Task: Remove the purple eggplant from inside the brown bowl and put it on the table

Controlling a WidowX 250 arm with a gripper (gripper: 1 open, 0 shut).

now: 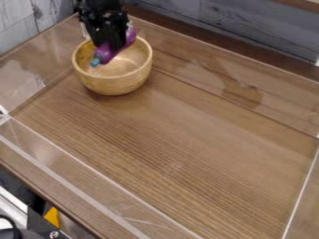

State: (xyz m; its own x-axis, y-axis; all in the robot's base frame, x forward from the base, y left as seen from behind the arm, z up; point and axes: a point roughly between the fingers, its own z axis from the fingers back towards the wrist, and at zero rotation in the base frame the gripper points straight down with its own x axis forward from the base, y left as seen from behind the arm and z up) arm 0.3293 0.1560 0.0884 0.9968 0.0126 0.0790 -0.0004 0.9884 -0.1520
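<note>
So, single camera view, task well under way. Purple eggplant [107,49] not yet on the table [187,140]; over the far side of the brown bowl [114,65], upper left of frame. Pinched tight between the fingers of the black claw [107,39], pointing down at a slant. Cannot tell if eggplant clear of the bowl's inside or touching it. Left: lift out over the rim, carry to bare wood, set down, let go.

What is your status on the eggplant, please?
End effector shut on eggplant, over the bowl. Eggplant not yet on table. Nothing in the way.
</note>
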